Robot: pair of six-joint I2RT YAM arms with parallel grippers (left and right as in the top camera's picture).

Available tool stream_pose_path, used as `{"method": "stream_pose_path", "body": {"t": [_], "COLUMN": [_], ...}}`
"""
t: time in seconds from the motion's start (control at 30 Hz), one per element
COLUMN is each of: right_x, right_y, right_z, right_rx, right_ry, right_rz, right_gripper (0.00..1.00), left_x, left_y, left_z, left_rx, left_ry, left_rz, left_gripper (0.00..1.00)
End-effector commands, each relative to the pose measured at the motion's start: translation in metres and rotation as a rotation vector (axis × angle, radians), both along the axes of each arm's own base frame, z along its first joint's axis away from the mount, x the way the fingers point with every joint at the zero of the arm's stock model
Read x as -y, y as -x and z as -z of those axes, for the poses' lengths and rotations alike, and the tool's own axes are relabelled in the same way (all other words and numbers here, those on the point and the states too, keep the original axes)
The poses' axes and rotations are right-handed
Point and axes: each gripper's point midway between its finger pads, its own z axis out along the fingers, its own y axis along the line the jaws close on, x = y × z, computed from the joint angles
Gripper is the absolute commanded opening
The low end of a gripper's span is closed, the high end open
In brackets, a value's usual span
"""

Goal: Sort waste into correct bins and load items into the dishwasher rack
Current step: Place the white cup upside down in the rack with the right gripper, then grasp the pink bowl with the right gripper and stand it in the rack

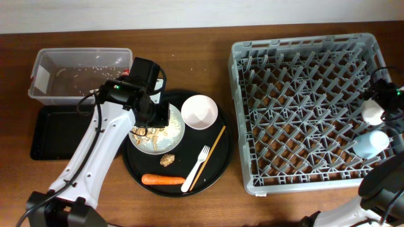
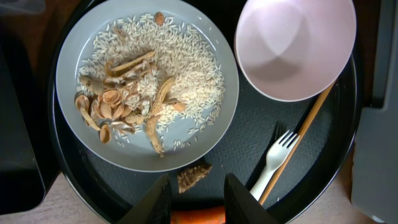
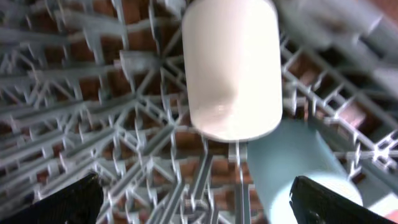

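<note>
A white plate (image 1: 158, 133) of pale rice and brown crumbs (image 2: 146, 93) sits on the round black tray (image 1: 173, 189). Beside it are a small white bowl (image 1: 200, 112), a white fork (image 1: 196, 169) and a wooden chopstick (image 1: 211, 151). An orange carrot (image 1: 163, 179) and a small brown lump (image 1: 167, 160) lie at the tray's front. My left gripper (image 2: 196, 199) is open and empty above the tray. The lump (image 2: 194, 176) and carrot (image 2: 198, 216) lie between its fingers below. My right gripper (image 3: 199, 199) is open wide over the grey rack (image 1: 303, 107). It is near a white cup (image 3: 233, 68) and a light-blue cup (image 3: 305, 168).
The clear tub (image 1: 79, 75) at the back left holds scattered crumbs. The shallow black tray (image 1: 57, 129) lies in front of it. The napkin is out of view. The two cups (image 1: 372, 112) (image 1: 371, 143) lie at the rack's right side.
</note>
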Motion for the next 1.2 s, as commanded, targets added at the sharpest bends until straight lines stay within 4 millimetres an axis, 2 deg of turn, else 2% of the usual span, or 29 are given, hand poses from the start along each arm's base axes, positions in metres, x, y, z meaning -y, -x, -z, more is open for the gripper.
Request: {"method": "stream_pose_path", "body": {"t": [0.0, 0.07, 0.1, 0.13, 0.17, 0.23, 0.27, 0.3, 0.33, 0.4, 0.43, 0.47, 0.5, 0.53, 0.57, 0.63, 0.73, 0.8, 0.87, 0.93, 0.97, 1.0, 1.03, 1.1, 1.13, 1.17], "right_x": [-0.033, -0.066, -0.092, -0.148, -0.195, -0.265, -0.316, -0.352, -0.372, -0.425, -0.432, -0.438, -0.445, -0.450, -0.452, -0.457, -0.457, -0.456, -0.455, -0.455, -0.452, -0.450, -0.450, -0.449, -0.449, -0.449], "right_y": [-0.004, -0.005, -0.001, 0.004, 0.006, 0.006, 0.005, 0.001, -0.006, -0.024, -0.033, -0.051, -0.059, -0.067, -0.071, -0.082, -0.082, -0.080, -0.078, -0.077, -0.072, -0.068, -0.067, -0.067, -0.067, -0.072], "right_z": [-0.016, -0.043, -0.062, -0.087, -0.099, -0.101, -0.098, -0.092, -0.086, -0.065, -0.056, -0.034, -0.018, 0.009, 0.025, 0.046, 0.081, 0.094, 0.105, 0.106, 0.113, 0.119, 0.120, 0.119, 0.118, 0.104], "right_rx": [0.079, 0.144, 0.164, 0.188, 0.202, 0.205, 0.221, 0.230, 0.237, 0.270, 0.268, 0.246, 0.234, 0.196, 0.171, 0.166, 0.095, 0.065, 0.034, 0.028, 0.005, -0.016, -0.018, -0.020, -0.018, -0.007], "right_ry": [-0.119, -0.133, -0.117, -0.093, -0.095, -0.104, -0.101, -0.036, 0.046, 0.150, 0.158, 0.158, 0.142, 0.133, 0.132, 0.129, 0.118, 0.114, 0.105, 0.105, 0.099, 0.094, 0.094, 0.094, 0.093, 0.099], "right_rz": [-0.151, -0.275, -0.363, -0.538, -0.676, -0.902, -1.064, -1.185, -1.242, -1.354, -1.319, -1.249, -1.255, -1.261, -1.261, -1.246, -1.244, -1.246, -1.241, -1.242, -1.231, -1.225, -1.225, -1.225, -1.219, -1.195], "right_gripper": [0.99, 0.99, 0.99, 0.99, 0.99, 0.99, 0.98, 0.97, 0.97, 0.99, 1.00, 1.00, 1.00, 1.00, 0.97, 0.93, 0.74, 0.63, 0.59, 0.42, 0.42, 0.37, 0.31, 0.12, 0.08, 0.04], "left_x": [-0.003, -0.003, -0.003, -0.003, -0.001, -0.001, -0.002, -0.007, -0.015, -0.059, -0.067, -0.089, -0.106, -0.133, -0.143, -0.150, -0.150, -0.150, -0.150, -0.150, -0.150, -0.150, -0.150, -0.150, -0.150, -0.150], "left_y": [0.000, 0.000, 0.000, -0.002, -0.007, -0.008, -0.005, -0.001, 0.001, 0.005, 0.007, 0.010, 0.011, 0.012, 0.013, 0.013, 0.012, 0.012, 0.011, 0.011, 0.010, 0.010, 0.011, 0.010, 0.011, 0.011], "left_z": [-0.002, -0.002, -0.002, -0.003, -0.004, -0.005, -0.004, -0.002, -0.001, 0.002, 0.002, 0.003, 0.003, 0.003, 0.003, 0.003, 0.003, 0.003, 0.003, 0.003, 0.003, 0.003, 0.003, 0.003, 0.003, 0.003], "left_rx": [0.011, 0.011, 0.012, 0.017, 0.041, 0.045, 0.032, 0.012, -0.007, -0.060, -0.072, -0.096, -0.102, -0.109, -0.113, -0.109, -0.105, -0.103, -0.101, -0.099, -0.099, -0.099, -0.099, -0.099, -0.100, -0.100], "left_ry": [-0.013, -0.013, -0.013, -0.012, -0.005, -0.004, -0.008, -0.014, -0.020, -0.054, -0.056, -0.058, -0.056, -0.042, -0.037, -0.036, -0.036, -0.035, -0.035, -0.035, -0.035, -0.035, -0.035, -0.035, -0.035, -0.035], "left_rz": [0.006, 0.006, 0.006, 0.005, 0.006, 0.005, 0.005, -0.005, -0.027, -0.154, -0.177, -0.244, -0.301, -0.435, -0.480, -0.501, -0.501, -0.501, -0.501, -0.501, -0.501, -0.501, -0.501, -0.501, -0.501, -0.501], "left_gripper": [0.29, 0.35, 0.38, 0.49, 0.50, 0.51, 0.57, 0.60, 0.62, 0.64, 0.64, 0.64, 0.65, 0.68, 0.69, 0.70, 0.71, 0.71, 0.72, 0.72, 0.72, 0.72, 0.72, 0.72, 0.72, 0.72]}}
